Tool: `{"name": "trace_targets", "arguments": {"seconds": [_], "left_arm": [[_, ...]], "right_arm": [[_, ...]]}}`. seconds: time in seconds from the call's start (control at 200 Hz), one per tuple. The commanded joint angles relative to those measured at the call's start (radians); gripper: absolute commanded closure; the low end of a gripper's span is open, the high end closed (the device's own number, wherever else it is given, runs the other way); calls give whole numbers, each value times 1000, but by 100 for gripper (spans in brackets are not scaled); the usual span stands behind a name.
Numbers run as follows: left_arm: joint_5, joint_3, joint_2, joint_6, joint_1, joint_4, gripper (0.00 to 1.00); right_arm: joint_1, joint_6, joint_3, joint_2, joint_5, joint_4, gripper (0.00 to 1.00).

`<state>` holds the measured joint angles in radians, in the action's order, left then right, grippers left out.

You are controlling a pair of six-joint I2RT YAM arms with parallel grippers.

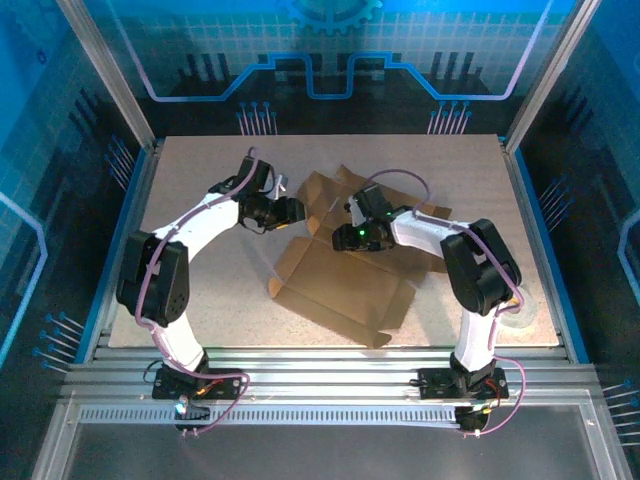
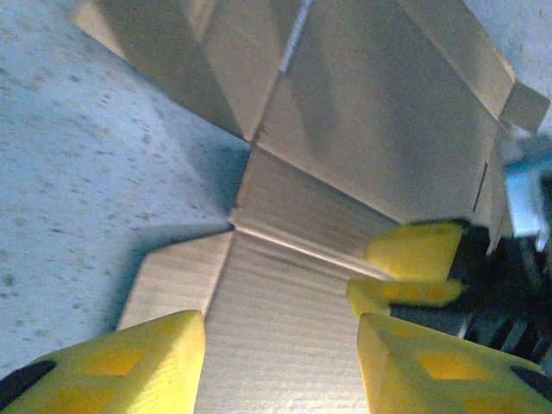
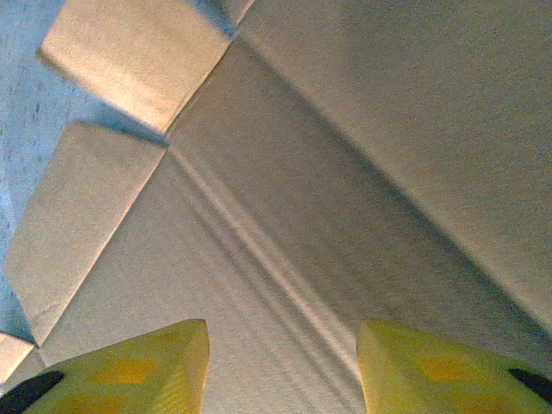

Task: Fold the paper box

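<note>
The speckled tabletop (image 1: 200,290) carries the paper box (image 1: 345,285), which lies unfolded around its middle with some flaps raised. We see the left gripper (image 2: 280,319) released at the box's left flaps. The right gripper (image 3: 283,326) is also released and grasps nothing, just above the creased middle panel.

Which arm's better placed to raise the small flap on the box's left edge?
Probably left: the left claw hangs open at that edge of the paper box, flap just ahead; the right claw is over the middle.
</note>
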<state>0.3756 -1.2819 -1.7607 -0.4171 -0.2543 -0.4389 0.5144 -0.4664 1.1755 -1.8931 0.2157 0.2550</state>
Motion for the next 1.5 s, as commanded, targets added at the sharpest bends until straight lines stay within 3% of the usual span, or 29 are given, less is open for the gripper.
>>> {"name": "trace_targets", "arguments": {"seconds": [0.0,0.25,0.56,0.725,0.796,0.861,1.201,1.496], "left_arm": [[18,19,28,15,48,-3,50],[-7,-129,-65,180,87,-136,47],[-116,-529,-352,350,100,-435,44],[-117,-759,-493,420,128,-586,43],[-105,-833,-540,443,136,-635,33],[-106,-891,-581,460,142,-669,31],[-10,-1029,-716,472,153,-609,33],[70,-1138,-825,471,158,-658,35]], "right_arm": [[51,32,-13,-31,38,-27,51],[130,43,-13,-59,56,-27,53],[216,89,-36,-46,60,0,53],[225,89,-36,-45,52,-3,54],[224,89,-34,-47,48,-6,54],[225,91,-28,-49,49,-4,54],[226,101,-9,-59,40,16,55],[226,104,4,-63,23,31,55]]}}
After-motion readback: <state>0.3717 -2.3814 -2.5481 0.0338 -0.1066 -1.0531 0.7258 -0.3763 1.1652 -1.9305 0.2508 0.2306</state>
